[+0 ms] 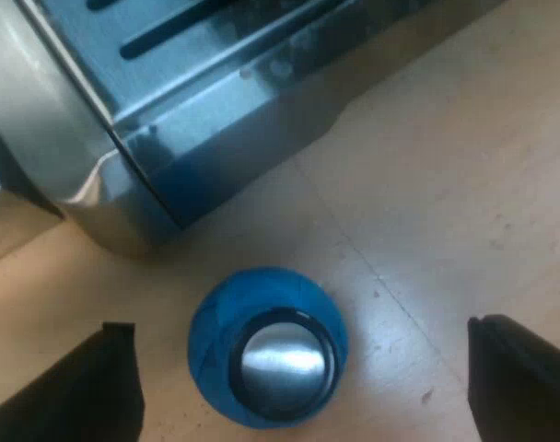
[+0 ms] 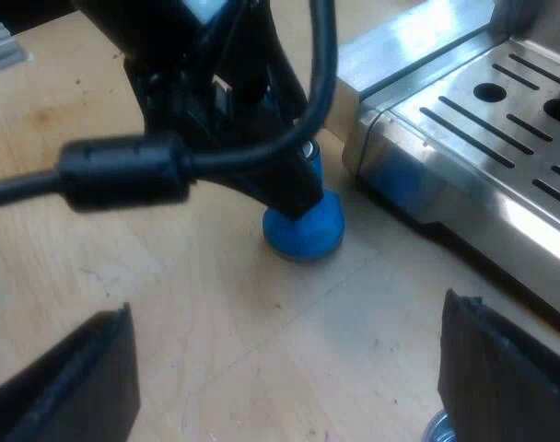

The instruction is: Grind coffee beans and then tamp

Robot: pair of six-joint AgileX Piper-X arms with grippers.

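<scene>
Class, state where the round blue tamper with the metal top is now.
Left wrist view: the blue tamper stands on the wooden table under my open left gripper, close to the steel espresso machine's corner.

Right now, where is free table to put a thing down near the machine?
Free: the bare table between the right claw and the blue tamper, and the strip along the espresso machine past the tamper. Crowded: around the tamper by the machine's corner, where the open left claw hovers.
</scene>
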